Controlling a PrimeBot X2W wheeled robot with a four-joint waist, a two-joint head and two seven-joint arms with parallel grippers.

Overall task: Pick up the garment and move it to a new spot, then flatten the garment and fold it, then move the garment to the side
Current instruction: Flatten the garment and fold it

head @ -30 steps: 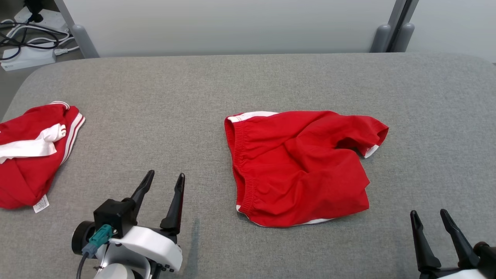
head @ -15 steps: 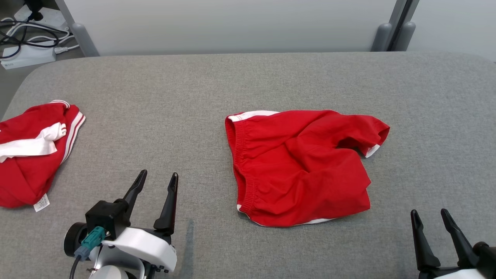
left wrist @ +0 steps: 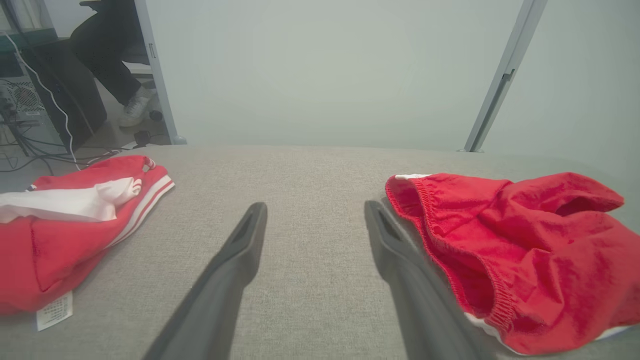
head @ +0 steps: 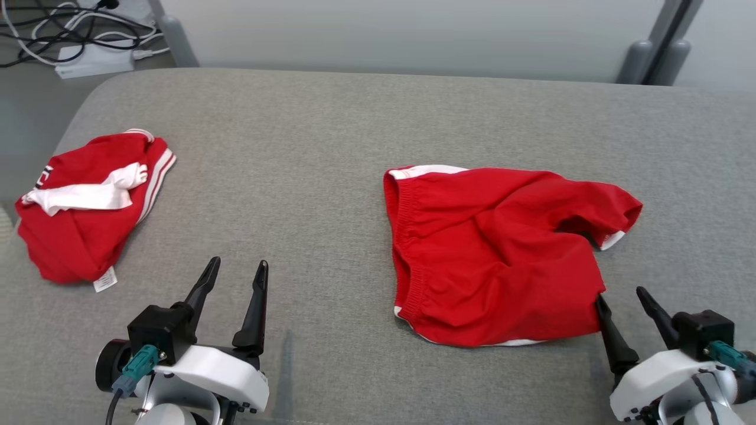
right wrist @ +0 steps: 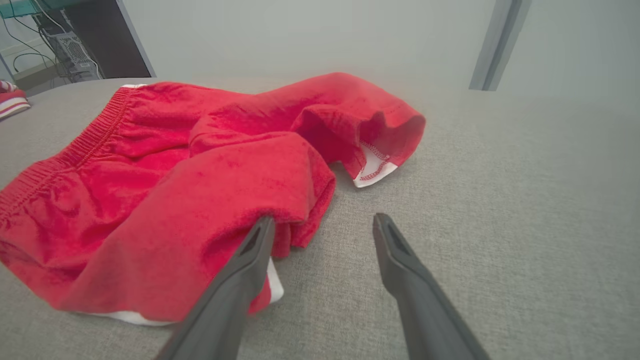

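Red shorts (head: 502, 254): crumpled on the grey worktop (head: 295, 147), at 4 o'clock from its middle, waistband towards 9 o'clock, one leg opening lifted towards 3 o'clock.
Left gripper (head: 238, 262): raised at 7 o'clock, jaws spread wide with nothing between them, well apart from the shorts.
Right gripper (head: 620, 294): at 5 o'clock, jaws wide and empty; its inner finger sits right at the shorts' near hem corner, and I cannot tell whether they touch.
Second red garment (head: 82, 224): bunched at 9 o'clock close to the worktop's left edge, with white stripes and a white label (head: 104, 283).
Open room: a bare grey stretch between the two garments and along 12 o'clock up to the far edge; a narrower strip at 3 o'clock.
Edges: rounded corner at 10 o'clock, with cables (head: 71, 29) on the floor beyond it.
Left wrist view: the left gripper (left wrist: 315, 206) points at bare cloth between both garments; a person's shoe (left wrist: 135, 107) stands at 10 o'clock past the edge.
Right wrist view: the right gripper (right wrist: 324, 218) straddles bare worktop beside the hem; the white inner facing of the leg opening (right wrist: 372, 167) shows.
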